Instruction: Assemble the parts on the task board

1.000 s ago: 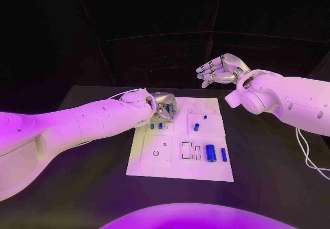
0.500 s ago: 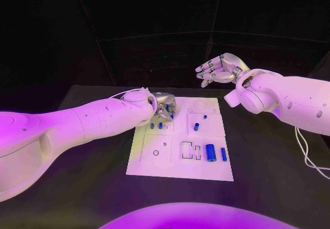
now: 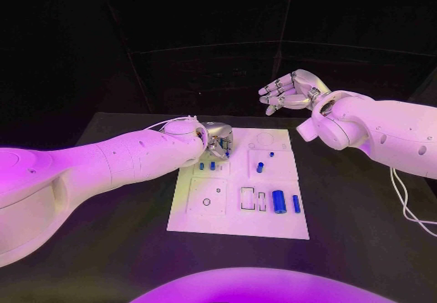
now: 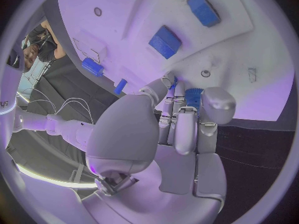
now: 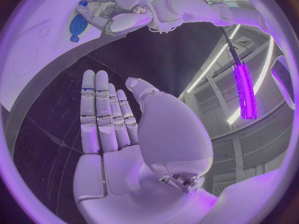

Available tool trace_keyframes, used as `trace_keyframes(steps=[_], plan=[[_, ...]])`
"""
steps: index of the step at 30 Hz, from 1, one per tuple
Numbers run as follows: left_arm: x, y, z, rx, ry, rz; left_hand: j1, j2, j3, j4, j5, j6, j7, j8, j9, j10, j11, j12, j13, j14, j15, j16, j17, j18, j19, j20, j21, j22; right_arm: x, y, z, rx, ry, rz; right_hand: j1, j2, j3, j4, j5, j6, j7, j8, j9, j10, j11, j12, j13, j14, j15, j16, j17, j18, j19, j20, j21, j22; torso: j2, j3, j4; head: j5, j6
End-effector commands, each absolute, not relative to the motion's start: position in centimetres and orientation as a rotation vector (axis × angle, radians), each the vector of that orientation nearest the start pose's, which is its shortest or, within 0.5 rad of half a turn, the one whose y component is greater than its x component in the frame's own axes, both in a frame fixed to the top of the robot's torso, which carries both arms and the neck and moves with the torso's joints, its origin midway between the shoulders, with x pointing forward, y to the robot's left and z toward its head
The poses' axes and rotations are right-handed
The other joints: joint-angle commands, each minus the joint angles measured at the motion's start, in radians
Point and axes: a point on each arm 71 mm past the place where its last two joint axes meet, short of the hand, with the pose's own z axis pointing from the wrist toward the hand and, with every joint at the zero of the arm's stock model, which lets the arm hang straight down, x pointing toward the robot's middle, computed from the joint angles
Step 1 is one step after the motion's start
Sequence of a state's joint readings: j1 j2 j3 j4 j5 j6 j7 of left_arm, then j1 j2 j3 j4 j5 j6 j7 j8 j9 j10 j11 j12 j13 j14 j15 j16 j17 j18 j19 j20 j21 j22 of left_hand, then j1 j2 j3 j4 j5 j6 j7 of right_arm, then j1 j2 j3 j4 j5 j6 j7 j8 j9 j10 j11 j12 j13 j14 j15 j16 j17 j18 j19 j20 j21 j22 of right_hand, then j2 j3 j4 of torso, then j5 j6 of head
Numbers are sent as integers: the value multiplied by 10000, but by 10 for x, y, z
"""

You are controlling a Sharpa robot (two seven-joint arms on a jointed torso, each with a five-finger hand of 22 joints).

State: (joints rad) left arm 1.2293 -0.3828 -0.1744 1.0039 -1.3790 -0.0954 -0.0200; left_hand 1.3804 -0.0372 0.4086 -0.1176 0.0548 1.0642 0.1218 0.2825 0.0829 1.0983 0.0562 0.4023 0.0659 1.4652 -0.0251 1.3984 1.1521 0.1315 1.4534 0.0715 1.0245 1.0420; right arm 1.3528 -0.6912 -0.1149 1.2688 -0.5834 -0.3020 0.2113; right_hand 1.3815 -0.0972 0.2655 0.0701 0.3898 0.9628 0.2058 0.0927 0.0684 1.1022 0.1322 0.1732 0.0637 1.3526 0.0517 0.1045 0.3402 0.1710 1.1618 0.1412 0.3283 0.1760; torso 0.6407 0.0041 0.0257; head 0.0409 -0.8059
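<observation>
The left hand pinches a small blue part over the task board at its far edge. The right hand, held up beyond the board's far right corner, is empty with fingers extended.

Task board flat in the middle of the desk, parts across it.
Left hand over the board's far left corner, just behind two small upright parts; two parts right of those. Nearer the front, large cylinder lying with a slimmer part just beside it on the right. Right hand raised beyond the board's far right corner, well apart.
</observation>
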Motion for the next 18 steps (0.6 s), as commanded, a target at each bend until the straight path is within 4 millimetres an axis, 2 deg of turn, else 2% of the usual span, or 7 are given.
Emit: trace_keyframes(steps=[1,6,11,18], plan=[[543,102,-249,3346,19100,-6278,-71,130,188,-54,-3,155,-2,-23,75,202,-42,-138,20,271,-66,-37,-94,-159,29,-41,76,87,549,-197,-139,4616,15729,11614,33,-8,74,-9,66,-41,1,-39,3,-65,-15,-21,-13,70,-14,-28,-8,104,57,29,-68,-8,-3,-2,0,4,13],[541,103,-247,3307,18816,-6465,-260,29,427,-148,-17,206,42,-222,94,344,-25,-519,2,275,-35,-34,-127,-170,16,-47,142,176,549,-198,-139,4619,15726,11609,33,-8,74,-9,66,-41,1,-39,3,-65,-15,-21,-13,70,-14,-28,-8,104,57,29,-68,-8,3,-10,8,-17,27],[538,107,-244,3113,18637,-6668,-321,-3,517,-183,-10,196,59,-322,92,372,4,-682,0,267,-25,-48,-175,-172,9,-33,145,189,549,-198,-139,4619,15728,11606,30,-4,77,-8,66,-40,1,-38,3,-65,-14,-20,-13,71,-13,-30,-10,103,59,29,-70,-10,-7,1,8,-17,35],[535,115,-226,2668,18238,-7096,-375,-60,563,-216,-13,208,73,-391,95,413,16,-793,5,258,-15,-63,-221,-169,4,-25,142,194,549,-200,-141,4656,15746,11571,33,-6,79,-12,65,-40,1,-38,3,-65,-14,-19,-13,72,-13,-31,-10,103,60,28,-71,-11,-30,-9,38,-54,74]])
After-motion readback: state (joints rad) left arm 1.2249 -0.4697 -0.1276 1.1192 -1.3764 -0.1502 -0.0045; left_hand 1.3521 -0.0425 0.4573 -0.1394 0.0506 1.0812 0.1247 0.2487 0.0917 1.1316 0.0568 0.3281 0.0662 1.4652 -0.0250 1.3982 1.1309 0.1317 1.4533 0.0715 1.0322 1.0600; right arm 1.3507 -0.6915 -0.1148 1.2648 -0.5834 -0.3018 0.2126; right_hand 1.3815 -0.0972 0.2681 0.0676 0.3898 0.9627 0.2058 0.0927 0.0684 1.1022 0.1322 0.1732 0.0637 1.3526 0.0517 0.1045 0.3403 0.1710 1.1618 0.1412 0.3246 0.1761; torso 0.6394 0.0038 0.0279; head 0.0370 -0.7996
